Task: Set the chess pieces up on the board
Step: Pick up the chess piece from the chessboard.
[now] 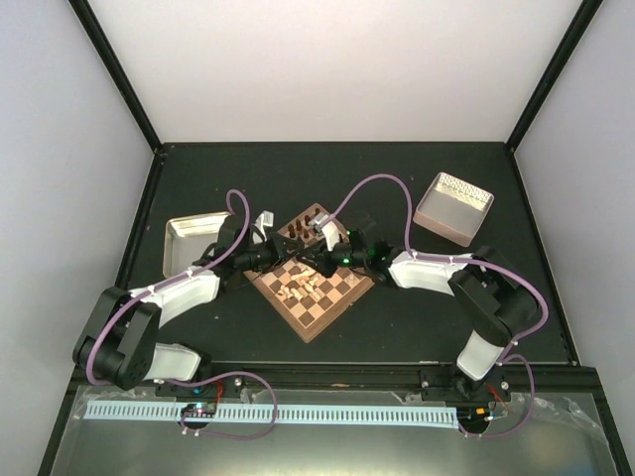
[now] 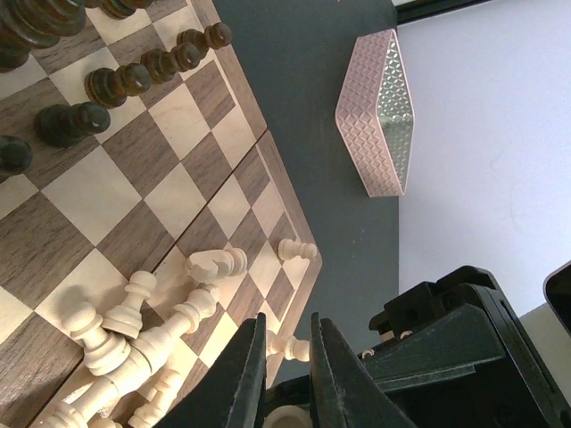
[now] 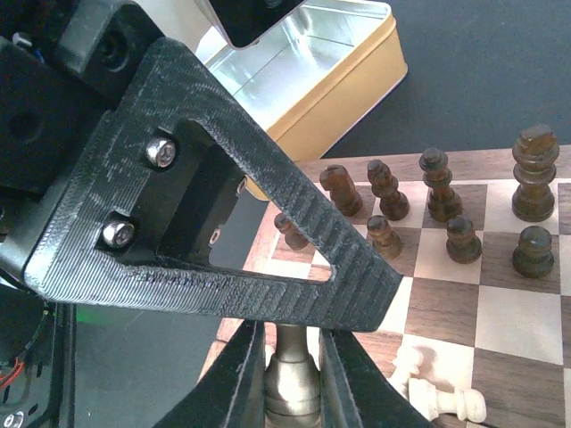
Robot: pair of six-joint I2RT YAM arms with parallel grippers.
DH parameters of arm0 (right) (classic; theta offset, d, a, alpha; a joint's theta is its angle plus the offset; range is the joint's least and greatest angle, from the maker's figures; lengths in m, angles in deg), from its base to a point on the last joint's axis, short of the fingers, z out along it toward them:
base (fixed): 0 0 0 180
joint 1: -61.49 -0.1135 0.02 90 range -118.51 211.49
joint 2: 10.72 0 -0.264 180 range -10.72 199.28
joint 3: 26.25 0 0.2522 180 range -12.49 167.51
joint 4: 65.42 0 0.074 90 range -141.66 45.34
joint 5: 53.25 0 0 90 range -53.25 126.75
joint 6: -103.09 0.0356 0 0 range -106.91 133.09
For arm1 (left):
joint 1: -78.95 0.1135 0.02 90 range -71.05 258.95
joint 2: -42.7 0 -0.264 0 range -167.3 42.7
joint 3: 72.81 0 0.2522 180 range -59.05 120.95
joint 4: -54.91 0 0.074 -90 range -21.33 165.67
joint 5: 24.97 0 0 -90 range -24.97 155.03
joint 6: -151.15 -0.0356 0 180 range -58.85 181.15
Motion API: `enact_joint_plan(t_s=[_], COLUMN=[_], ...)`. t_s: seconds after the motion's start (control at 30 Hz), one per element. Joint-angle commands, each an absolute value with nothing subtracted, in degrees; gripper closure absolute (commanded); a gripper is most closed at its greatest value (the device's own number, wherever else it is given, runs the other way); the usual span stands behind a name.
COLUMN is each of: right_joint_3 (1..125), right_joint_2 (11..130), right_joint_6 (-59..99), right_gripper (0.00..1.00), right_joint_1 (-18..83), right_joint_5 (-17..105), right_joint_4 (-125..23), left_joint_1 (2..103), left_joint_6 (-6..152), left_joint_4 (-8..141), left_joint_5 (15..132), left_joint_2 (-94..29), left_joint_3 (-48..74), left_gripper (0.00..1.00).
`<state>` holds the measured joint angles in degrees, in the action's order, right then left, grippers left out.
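Cream-tan turned wooden chessman (image 3: 292, 383), pinched between the right gripper's (image 3: 287, 343) pressed fingers over the brown-and-tan checkered wooden board (image 3: 526, 308); left gripper (image 2: 288, 325) at the same pale chessman (image 2: 287, 348) beside the toppled pale heap (image 2: 134, 357); handover step, next needing lifts onto home squares.

dark table (image 1: 248, 178); board (image 1: 319, 315), tray (image 1: 187, 234), bin (image 1: 444, 224) on it

Board (image 2: 80, 192): dark-brown and tan checks. Cream pieces (image 2: 125, 352) lie just left of the black left claw (image 2: 287, 321); dark pieces (image 2: 71, 123) lie beyond, leftward. Bin (image 2: 361, 116): pink, diamond-textured. Tray (image 3: 348, 98): yellow outside, silver inside.
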<state>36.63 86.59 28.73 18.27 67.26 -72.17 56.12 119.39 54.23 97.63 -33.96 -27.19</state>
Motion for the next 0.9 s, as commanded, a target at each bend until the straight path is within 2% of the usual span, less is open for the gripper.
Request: enact_joint_plan(t_s=[0.0, 0.23, 0.47, 0.57, 0.77, 0.87], right_joint_3=[36.69, 34.99, 34.14, 33.52, 34.34, 34.45], right_joint_2=[87.26, 86.95, 86.53, 86.02, 86.23, 86.26], right_joint_6=[28.8, 29.39, 27.78, 27.05, 24.85, 23.9], right_gripper=[0.81, 0.62, 0.59, 0.63, 0.81, 0.84], right_joint_1=[18.1, 18.07, 18.0, 17.99, 17.46, 17.01], right_joint_5=[64.99, 65.61, 64.97, 65.57, 62.49, 60.69], right_joint_4=[-74.47, -72.42, -69.25, -68.87, -64.45, -62.63], left_joint_1=[56.05, 56.01, 56.01, 56.01, 56.01, 56.01], left_joint_6=[119.33, 117.02, 118.15, 118.7, 118.95, 118.76], left_joint_4=[53.82, 54.58, 54.09, 53.72, 53.74, 54.33], left_joint_5=[98.48, 95.71, 95.19, 95.27, 94.44, 93.67], left_joint_2=[-34.07, -33.91, -33.97, -33.89, -33.46, -33.12], left_joint_3=[-27.88, -27.98, -28.11, -28.11, -28.28, -28.29], left_gripper=[0.98, 0.98, 0.99, 0.98, 0.98, 0.99])
